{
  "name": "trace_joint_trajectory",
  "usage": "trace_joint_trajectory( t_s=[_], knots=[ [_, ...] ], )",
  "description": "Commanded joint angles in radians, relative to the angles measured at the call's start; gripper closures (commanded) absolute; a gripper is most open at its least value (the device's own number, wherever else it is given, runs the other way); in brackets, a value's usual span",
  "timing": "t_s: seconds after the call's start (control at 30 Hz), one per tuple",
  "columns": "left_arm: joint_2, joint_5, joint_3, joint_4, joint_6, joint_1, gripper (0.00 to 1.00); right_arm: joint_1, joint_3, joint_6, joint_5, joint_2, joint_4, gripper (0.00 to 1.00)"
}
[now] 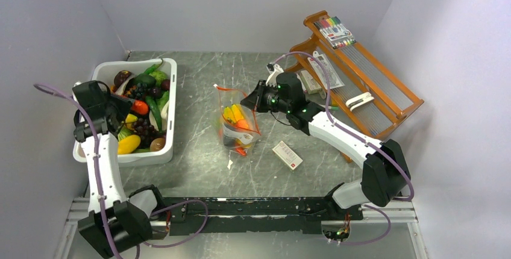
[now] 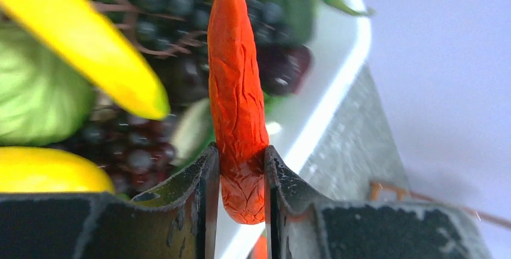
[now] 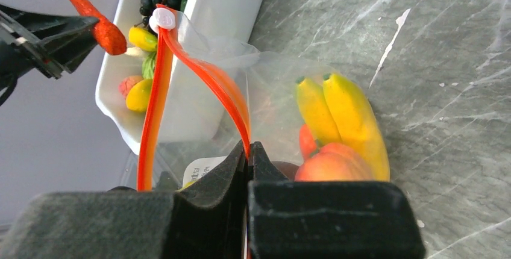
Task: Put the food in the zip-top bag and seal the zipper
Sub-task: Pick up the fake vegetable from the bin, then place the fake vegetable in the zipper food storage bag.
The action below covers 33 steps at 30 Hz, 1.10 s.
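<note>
**Left gripper** (image 2: pixel 239 150): jaws clamped on the thick end of a red chilli (image 2: pixel 236 84), whose tip points away from the fingers. It is above the tub (image 1: pixel 172 114) at the table's 9 o'clock.

**Right gripper** (image 3: pixel 248 147): jaws closed, pinching the zipper (image 3: pixel 153 102) of the bag (image 3: pixel 271 84); the strips are parted.

**Bag:** table centre, 3 o'clock of the tub. It holds two bananas (image 3: pixel 346 120) and a peach (image 3: pixel 328 165); the rest is unclear.

**Tub:** grapes (image 2: pixel 132 156) plus yellow and green pieces.

**Box** (image 1: pixel 287 155): 4 o'clock of the bag.

**Rack** (image 1: pixel 373 78) with markers (image 1: pixel 334 30): 2 o'clock.
</note>
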Motion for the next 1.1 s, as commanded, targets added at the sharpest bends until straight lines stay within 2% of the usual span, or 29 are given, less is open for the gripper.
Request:
trace_joint_trajectory(
  t_s=[0.0, 0.17, 0.4, 0.83, 1.07],
  knots=[
    [-0.047, 0.341, 0.027, 0.125, 0.046, -0.041, 0.83, -0.005, 0.037, -0.014, 0.019, 0.011, -0.023, 1.0],
    [-0.087, 0.481, 0.0, 0.245, 0.008, -0.14, 0.87, 0.0, 0.042, 0.007, 0.016, 0.013, -0.005, 1.0],
    [-0.115, 0.539, -0.011, 0.368, -0.076, -0.33, 0.86, 0.009, 0.065, 0.007, 0.01, 0.033, -0.007, 1.0],
    [-0.035, 0.34, -0.05, 0.504, -0.16, -0.794, 0.83, 0.023, 0.073, 0.013, 0.021, 0.046, -0.002, 1.0],
    [-0.005, 0.212, -0.067, 0.539, -0.177, -0.921, 0.79, 0.025, 0.079, 0.01, 0.012, 0.047, 0.001, 1.0]
  ],
)
